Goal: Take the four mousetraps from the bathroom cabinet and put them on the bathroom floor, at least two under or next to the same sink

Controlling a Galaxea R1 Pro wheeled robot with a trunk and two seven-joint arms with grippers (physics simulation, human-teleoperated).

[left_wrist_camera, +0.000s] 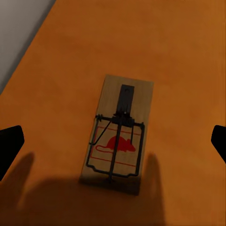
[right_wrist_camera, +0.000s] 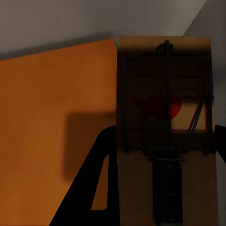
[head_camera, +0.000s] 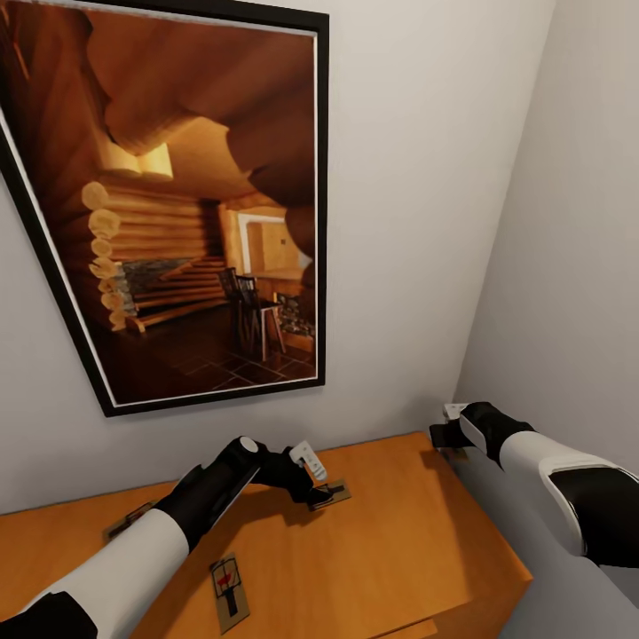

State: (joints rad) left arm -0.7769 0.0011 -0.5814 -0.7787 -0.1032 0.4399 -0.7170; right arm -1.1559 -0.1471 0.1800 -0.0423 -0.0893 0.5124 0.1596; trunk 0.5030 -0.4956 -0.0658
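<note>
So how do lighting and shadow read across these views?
Left wrist view: sharp, a soft shadow darkening the mousetrap's near end on the cabinet. Right wrist view: dim, held mousetrap mostly shaded. Head view: evenly lit, no glare.

The counter [head_camera: 390, 541], the cabinet's flat top, lies open through its middle. A mousetrap [head_camera: 228, 590] lies flat near its front edge, another [head_camera: 127, 521] is half hidden behind the left arm, and a third [left_wrist_camera: 117, 134] lies between the spread jaws of the left gripper [head_camera: 321, 493]. The wall with the framed picture [head_camera: 177, 204] closes the back. The side wall [head_camera: 568, 266] crowds the right gripper [head_camera: 444, 435], which seems to clamp a trap [right_wrist_camera: 165, 127] past the counter's right end.
</note>
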